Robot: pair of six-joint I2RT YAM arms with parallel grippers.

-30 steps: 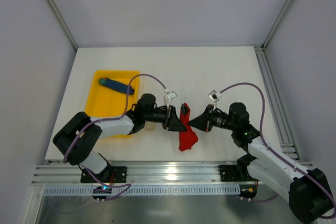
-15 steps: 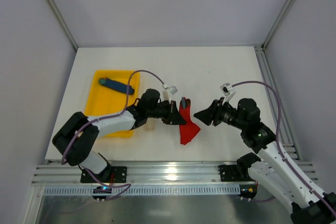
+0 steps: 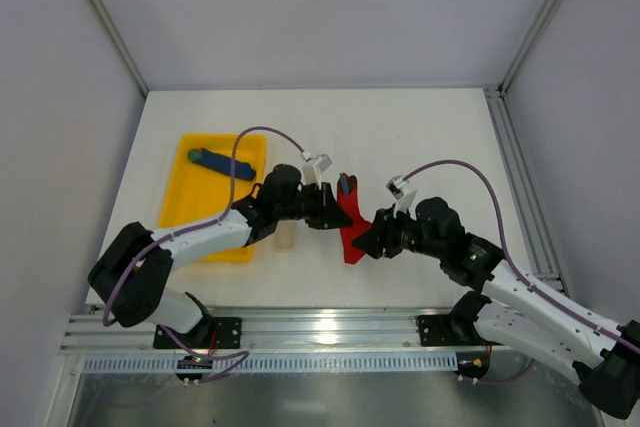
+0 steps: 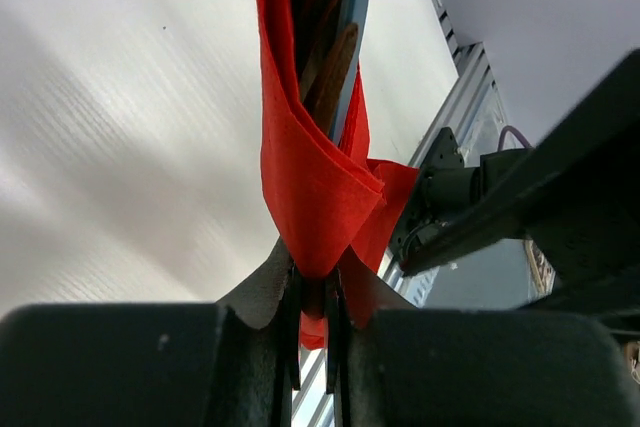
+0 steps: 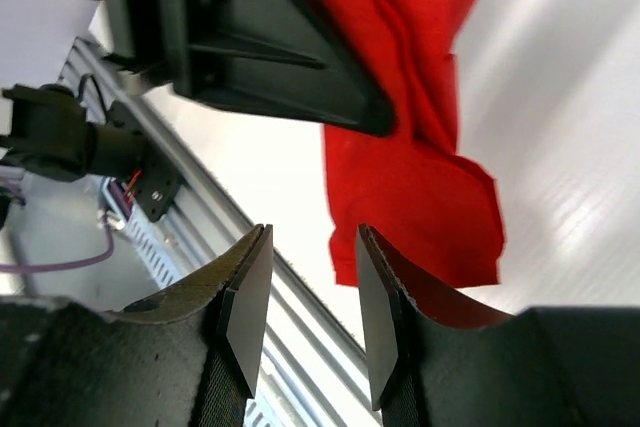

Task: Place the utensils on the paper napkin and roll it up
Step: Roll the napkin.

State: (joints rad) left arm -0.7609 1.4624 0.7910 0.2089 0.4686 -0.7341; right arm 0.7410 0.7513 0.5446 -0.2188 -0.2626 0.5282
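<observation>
Right fingers returned beside napkin, left fingers pinching it (utensils half-hidden)

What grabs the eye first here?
The bright red paper napkin mid-table, pinched in the left gripper with brown utensils tucked in its fold. The right gripper sits open beside its near end. A yellow tray at left holds a blue stick.
</observation>
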